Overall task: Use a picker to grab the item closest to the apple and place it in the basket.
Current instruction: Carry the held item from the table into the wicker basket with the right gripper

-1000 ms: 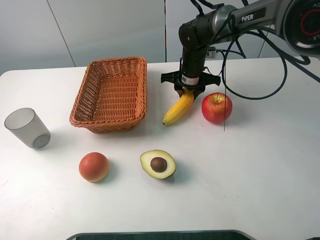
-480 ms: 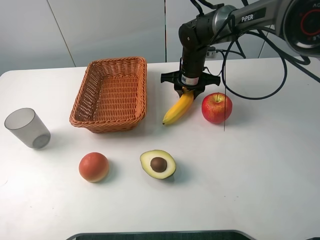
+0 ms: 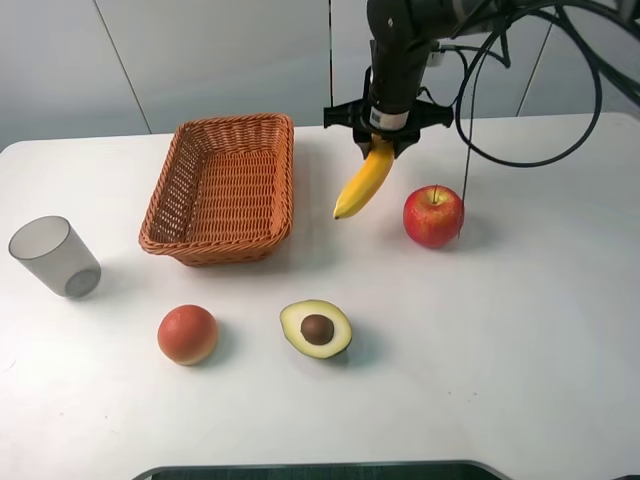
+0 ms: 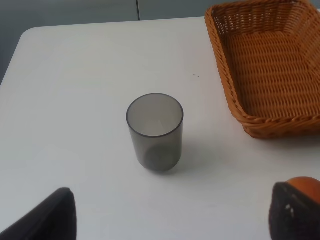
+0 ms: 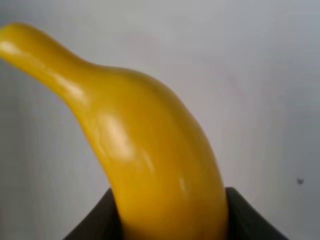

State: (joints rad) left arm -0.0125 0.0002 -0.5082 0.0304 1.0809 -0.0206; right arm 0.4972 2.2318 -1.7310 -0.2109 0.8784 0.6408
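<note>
The banana (image 3: 365, 181) is seen at the upper middle of the exterior view. It is pinched at its upper end by the right gripper (image 3: 385, 143), whose jaws are pressed against the fruit from both sides. The banana is hung slantwise, its free tip pointed down and to the left, and it appears to be lifted off the white table (image 3: 500, 350). It is placed between the basket (image 3: 285, 170) on its left and the apple (image 3: 433, 216) at its lower right, and neither is touched. In the right wrist view the yellow body is shown close up, gripped between dark fingers (image 5: 97, 225) at the bottom edge. In the left wrist view the left gripper (image 4: 172, 215) is shown with its fingers spread wide apart, near a grey cup (image 4: 155, 131). An avocado half (image 3: 316, 328) and a round orange-red fruit (image 3: 187, 333) are laid at the lower left of the exterior view, well apart from the banana.
</note>
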